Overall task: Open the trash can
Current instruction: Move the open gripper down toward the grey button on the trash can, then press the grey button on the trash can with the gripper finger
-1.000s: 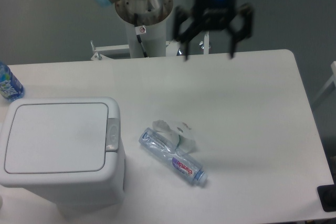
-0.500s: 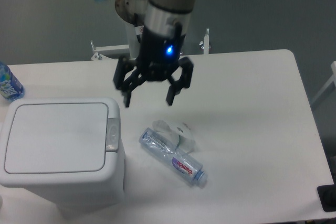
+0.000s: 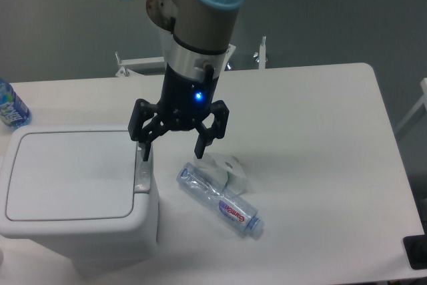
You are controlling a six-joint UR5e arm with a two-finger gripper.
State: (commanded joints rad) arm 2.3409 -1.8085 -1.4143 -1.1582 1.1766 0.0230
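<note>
The trash can (image 3: 70, 185) is a large white boxy bin at the left front of the table, its flat lid shut. Its grey push-button (image 3: 142, 171) sits at the right rim. My gripper (image 3: 172, 152) is open, fingers pointing down. One fingertip (image 3: 145, 153) hangs just above the far end of the button; whether it touches is unclear. The other finger hangs over the table beside the bin.
A clear plastic bottle (image 3: 220, 200) lies on its side right of the bin, with a small white object (image 3: 229, 169) behind it. A blue-labelled bottle (image 3: 10, 106) stands at the far left edge. The arm's base pillar (image 3: 180, 51) rises behind the table.
The gripper has swung from the back right of the table leftward and down, arriving open at the bin's right rim over the button. The lid has not moved.
</note>
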